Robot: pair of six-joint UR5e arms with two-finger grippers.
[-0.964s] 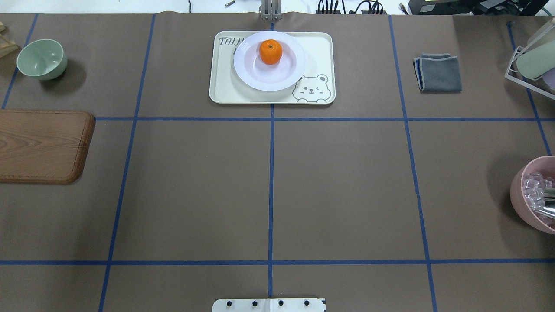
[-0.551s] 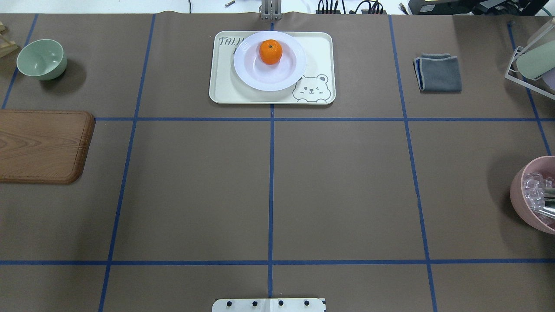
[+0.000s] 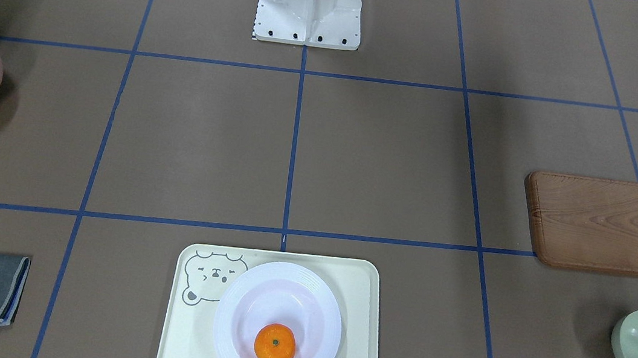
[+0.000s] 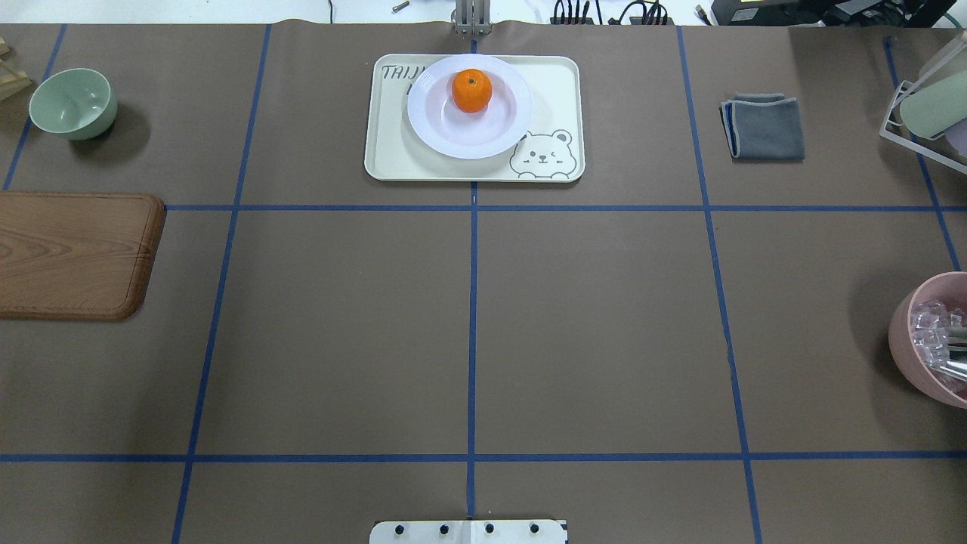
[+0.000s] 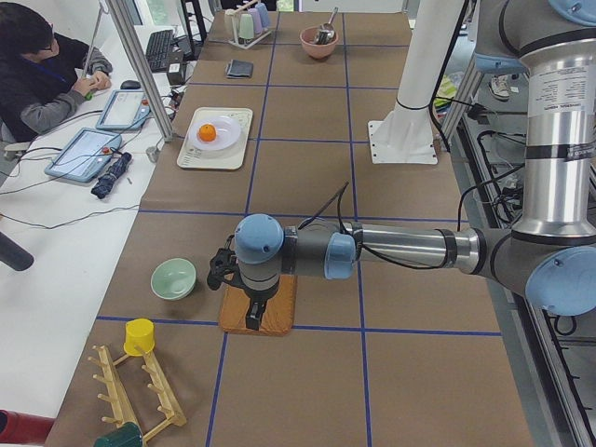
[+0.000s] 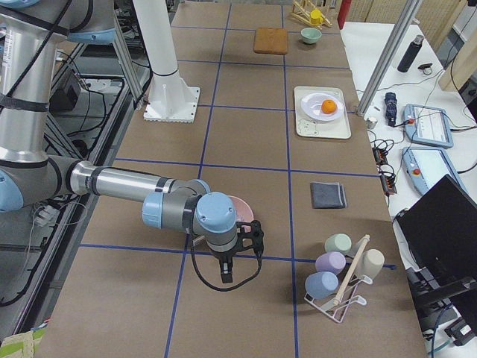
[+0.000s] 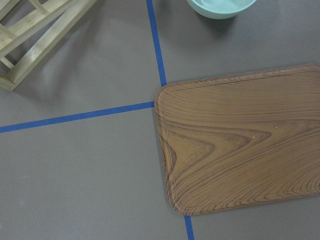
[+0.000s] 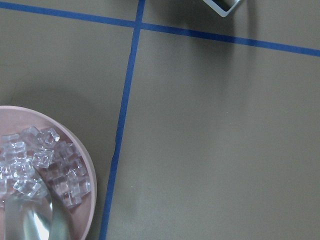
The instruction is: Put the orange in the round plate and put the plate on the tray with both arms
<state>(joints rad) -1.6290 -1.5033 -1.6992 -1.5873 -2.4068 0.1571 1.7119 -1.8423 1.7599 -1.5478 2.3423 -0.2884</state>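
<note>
The orange sits in the white round plate, and the plate rests on the cream bear-print tray at the far middle of the table. The front-facing view shows the same orange, plate and tray. Neither arm is near them. My left gripper hangs over the wooden board, seen only from the left side. My right gripper hangs beside the pink bowl, seen only from the right side. Both are open.
A wooden board and a pale green bowl lie at the left. At the right are a folded grey cloth, a cup rack and a pink bowl of ice cubes. A person sits beyond the table.
</note>
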